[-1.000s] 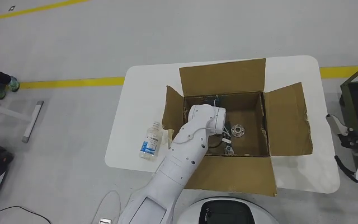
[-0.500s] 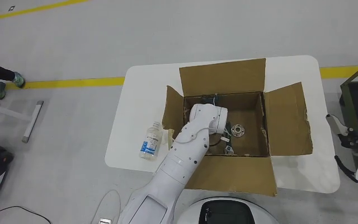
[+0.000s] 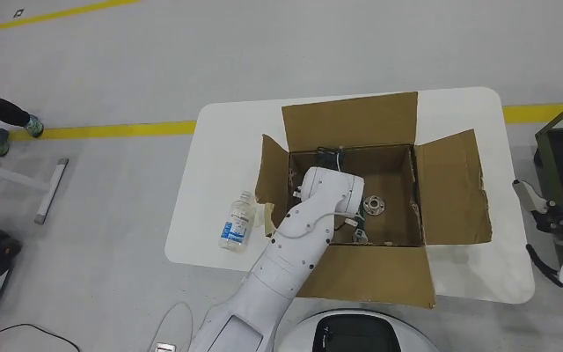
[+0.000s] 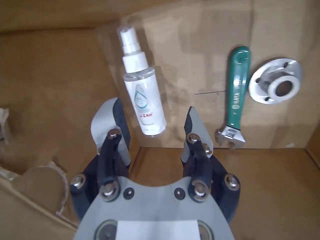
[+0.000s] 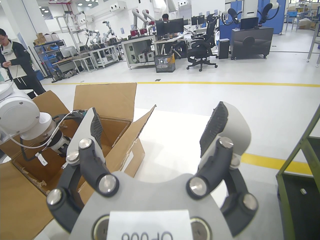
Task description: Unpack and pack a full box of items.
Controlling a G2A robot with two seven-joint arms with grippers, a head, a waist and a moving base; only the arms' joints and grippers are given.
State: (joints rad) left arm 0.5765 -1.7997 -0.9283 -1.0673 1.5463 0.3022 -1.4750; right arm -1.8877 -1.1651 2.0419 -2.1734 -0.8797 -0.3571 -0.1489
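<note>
Left claw [image 4: 153,104]: spread, empty.
Spray bottle [image 4: 143,93]: slim white plastic cylinder, clear cap, lying flat.
Cardboard box [image 4: 50,76]: brown, matte.
Adjustable wrench [image 4: 237,88]: green grip, steel head.

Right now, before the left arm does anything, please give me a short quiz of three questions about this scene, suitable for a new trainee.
1. True or false: the left gripper is shut on the spray bottle.
2. On the floor of the box, which thing lies between the spray bottle and the metal flange? A) a roll of tape B) the green-handled wrench C) a cup
3. Fill in: the clear bottle outside the box lies on the white ____.

Key: 1 false, the gripper is open. 2 B. 3 table.
</note>
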